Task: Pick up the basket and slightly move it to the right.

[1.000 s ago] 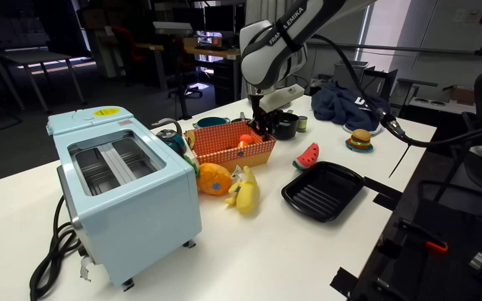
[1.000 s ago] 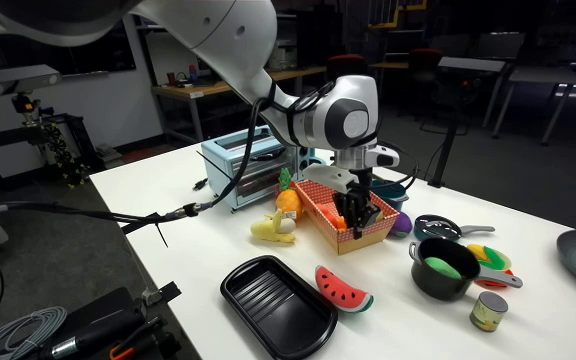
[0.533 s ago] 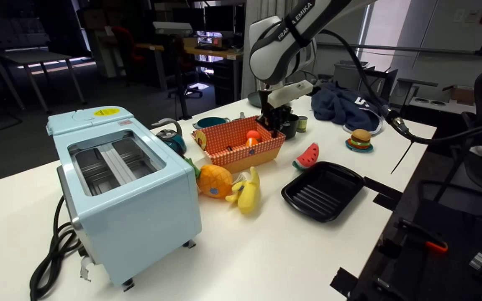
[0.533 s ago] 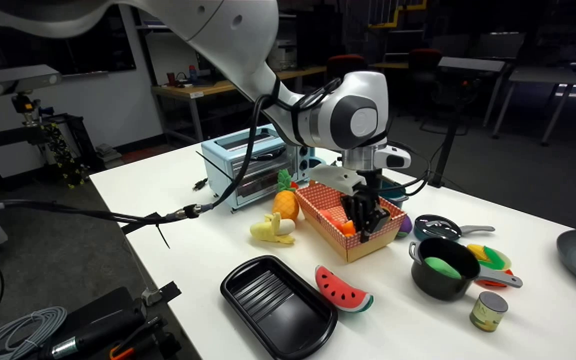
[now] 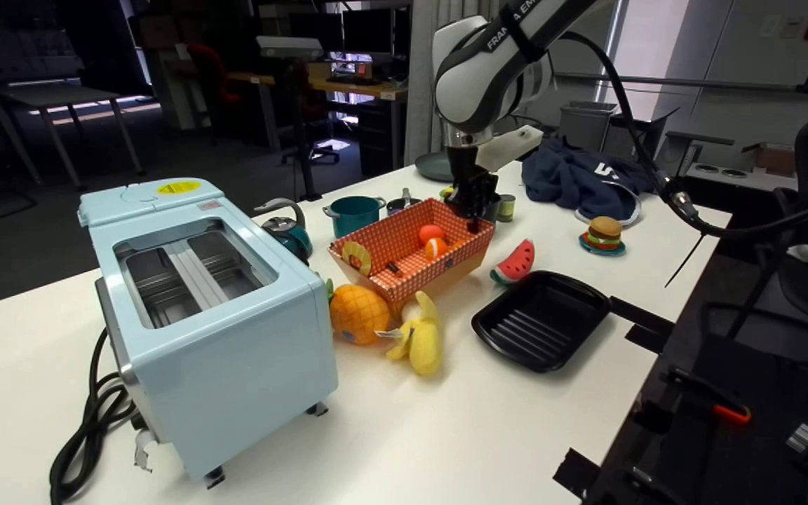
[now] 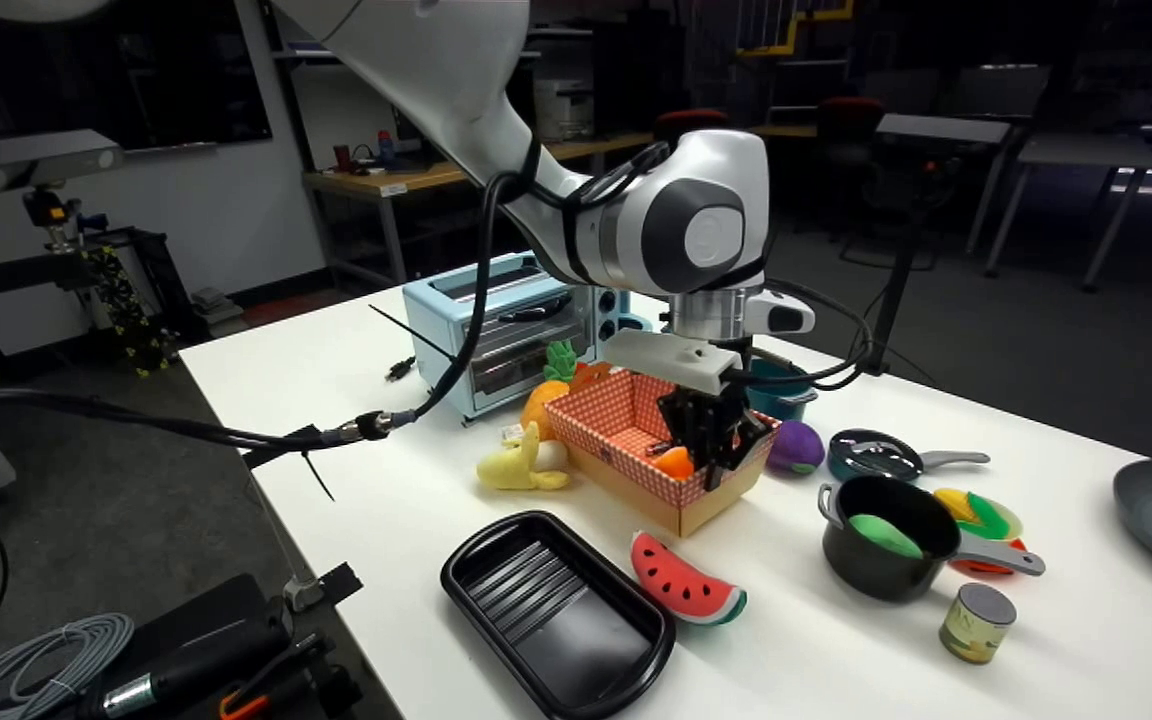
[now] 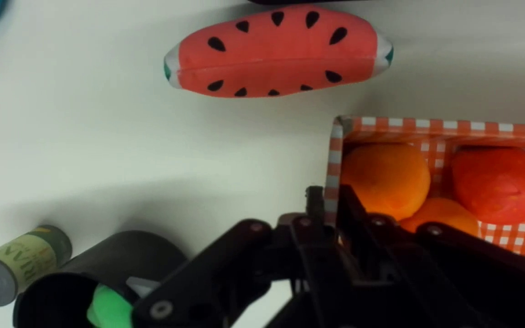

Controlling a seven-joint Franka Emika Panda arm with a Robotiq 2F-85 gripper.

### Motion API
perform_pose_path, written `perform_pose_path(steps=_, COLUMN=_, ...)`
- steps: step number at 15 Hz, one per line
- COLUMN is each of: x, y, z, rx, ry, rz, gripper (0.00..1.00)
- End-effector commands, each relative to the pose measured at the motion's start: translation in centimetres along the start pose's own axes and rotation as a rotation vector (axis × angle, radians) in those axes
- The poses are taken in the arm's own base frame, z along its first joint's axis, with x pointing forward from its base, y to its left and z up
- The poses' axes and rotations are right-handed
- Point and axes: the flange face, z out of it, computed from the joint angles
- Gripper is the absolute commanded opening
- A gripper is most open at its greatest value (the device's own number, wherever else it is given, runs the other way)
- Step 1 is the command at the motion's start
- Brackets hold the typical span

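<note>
The basket is an open rectangular box with red-and-white checked lining and tan outer walls. It shows in both exterior views (image 5: 446,272) (image 6: 626,482), and its checked rim shows in the wrist view (image 7: 449,129). It holds red and orange toy fruit (image 7: 383,177). My gripper (image 5: 473,223) is shut on the basket's end wall. In the wrist view the fingertips (image 7: 330,195) stand on both sides of that wall, one inside and one outside. The gripper also shows in an exterior view (image 6: 714,475). I cannot tell whether the basket's bottom is clear of the table.
A toy pineapple (image 5: 360,313) and toy banana (image 5: 423,344) lie against or close beside the basket. The light-blue toaster (image 5: 236,379) stands nearby. A watermelon slice (image 6: 681,580), black grill pan (image 6: 556,610), eggplant (image 6: 796,447), black pot (image 6: 881,555) and can (image 6: 977,622) surround it.
My gripper and the basket have moved together, rightward and nearer the camera in an exterior view. The basket has turned somewhat. The banana and pineapple have shifted a little.
</note>
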Motion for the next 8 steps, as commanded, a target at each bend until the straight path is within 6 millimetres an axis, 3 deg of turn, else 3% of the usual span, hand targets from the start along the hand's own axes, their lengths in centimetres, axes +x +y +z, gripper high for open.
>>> perform_pose_path(steps=1, x=-2.4, y=1.6, z=-1.0, rx=0.019, ry=-0.011, rz=-0.067, gripper=0.03)
perform_pose_path(steps=8, x=-4.8, y=3.6, z=0.5, rx=0.027, ry=-0.048, rz=0.0, gripper=0.03)
